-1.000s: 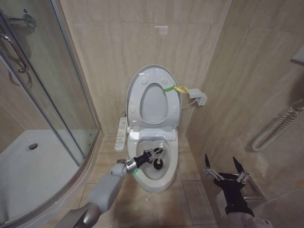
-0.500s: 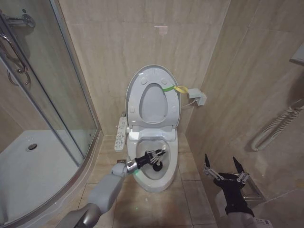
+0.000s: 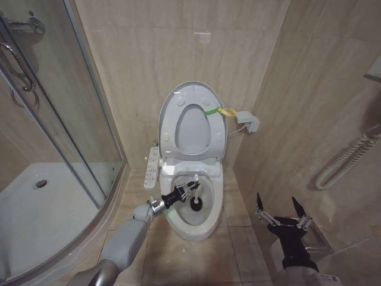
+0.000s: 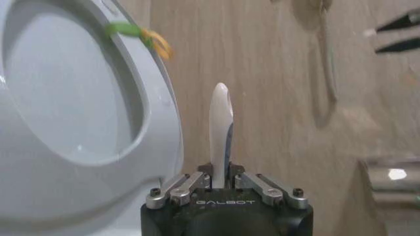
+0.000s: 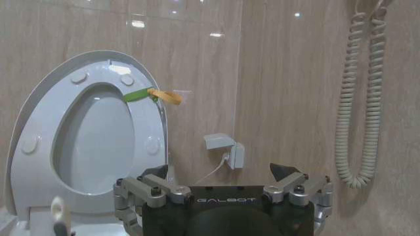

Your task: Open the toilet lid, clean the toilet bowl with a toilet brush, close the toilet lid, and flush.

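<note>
The toilet lid (image 3: 191, 122) stands raised against the wall, with the seat ring up against it and a yellow-green strap (image 3: 221, 111) on its edge. Below it lies the open toilet bowl (image 3: 205, 225). My left gripper (image 3: 188, 190) reaches over the bowl from the left, shut on the white handle (image 4: 221, 123) of the toilet brush. The brush's dark head (image 3: 196, 206) is down inside the bowl. The left wrist view shows the lid (image 4: 78, 162) and strap (image 4: 141, 34) beside the handle. My right gripper (image 3: 280, 210) hangs open to the right of the toilet, facing the lid (image 5: 92, 142).
A glass shower enclosure (image 3: 71, 119) stands at the left. The long white button panel (image 3: 152, 168) runs along the toilet's left side. A white wall box (image 3: 248, 123) with a cable sits right of the lid, and a coiled hose (image 3: 345, 158) hangs on the right wall.
My left forearm has swung slightly left and the gripper has drawn back a little toward the bowl's left rim. The brush head stays in the bowl. The right arm has not moved.
</note>
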